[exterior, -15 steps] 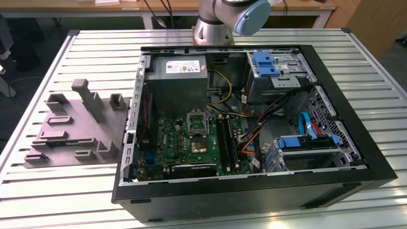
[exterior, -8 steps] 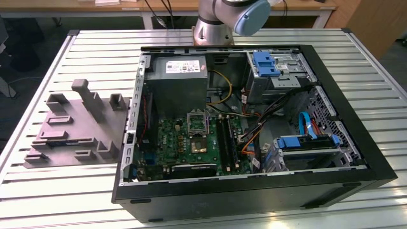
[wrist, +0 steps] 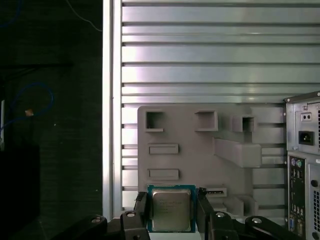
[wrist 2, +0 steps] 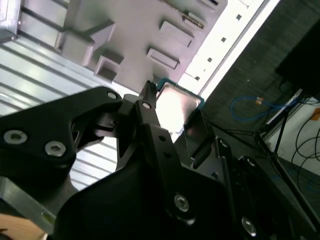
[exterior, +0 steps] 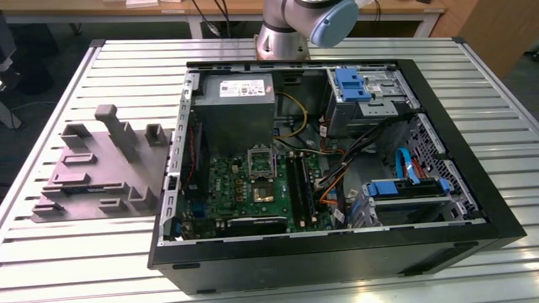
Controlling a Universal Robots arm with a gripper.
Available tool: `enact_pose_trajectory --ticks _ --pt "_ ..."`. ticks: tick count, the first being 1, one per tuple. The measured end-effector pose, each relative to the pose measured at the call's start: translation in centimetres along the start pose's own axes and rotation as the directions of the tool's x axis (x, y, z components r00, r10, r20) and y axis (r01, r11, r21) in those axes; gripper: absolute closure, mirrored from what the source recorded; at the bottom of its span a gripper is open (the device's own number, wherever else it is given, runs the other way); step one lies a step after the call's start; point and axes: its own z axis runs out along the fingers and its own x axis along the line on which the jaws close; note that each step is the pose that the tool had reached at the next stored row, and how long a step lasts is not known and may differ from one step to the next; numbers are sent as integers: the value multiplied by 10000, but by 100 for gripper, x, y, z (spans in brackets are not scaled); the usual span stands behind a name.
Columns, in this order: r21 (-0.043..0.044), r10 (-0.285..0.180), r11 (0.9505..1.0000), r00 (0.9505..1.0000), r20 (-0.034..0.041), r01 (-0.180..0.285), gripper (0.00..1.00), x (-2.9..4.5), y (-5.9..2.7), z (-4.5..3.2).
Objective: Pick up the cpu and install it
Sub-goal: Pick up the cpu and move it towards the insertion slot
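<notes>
Tool (wrist: 171,202) clamped on cpu (wrist: 171,210), fingers (wrist: 141,207) pressing opposite edges. Cpu held in air, pale metal top visible, over grey moulded tray (wrist: 200,160). Tray on slatted counter (wrist: 200,50), just beside open computer case (wrist: 302,150).

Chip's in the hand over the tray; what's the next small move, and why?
Probably carry it toward the open black computer case: the hand looks shut on the silvery square cpu over the grey moulded tray, while the silvery socket frame stands open.
</notes>
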Motion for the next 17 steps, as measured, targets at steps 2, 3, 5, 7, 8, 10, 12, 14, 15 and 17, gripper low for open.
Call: enact_pose_trajectory --ticks 2,3,5,7,8,10,12,14,15,17 --pt "0 0 10000 10000 0 0 53 -71 2 1" --pt "1 0 10000 10000 -1 0 53 -110 3 1" --pt "0 0 10000 10000 1 0 53 -193 5 4" --pt "1 -1 10000 10000 -1 1 53 -281 6 4" --pt "0 0 10000 10000 1 0 53 -320 7 6" --pt "0 -1 10000 10000 0 1 53 -400 9 7" --pt "0 0 10000 10000 0 0 53 -479 11 8" --pt "0 -1 10000 10000 0 1 53 -554 13 9" --pt "0 -1 10000 10000 0 1 53 -593 13 10" --pt "-1 0 10000 10000 1 0 53 -665 15 12"
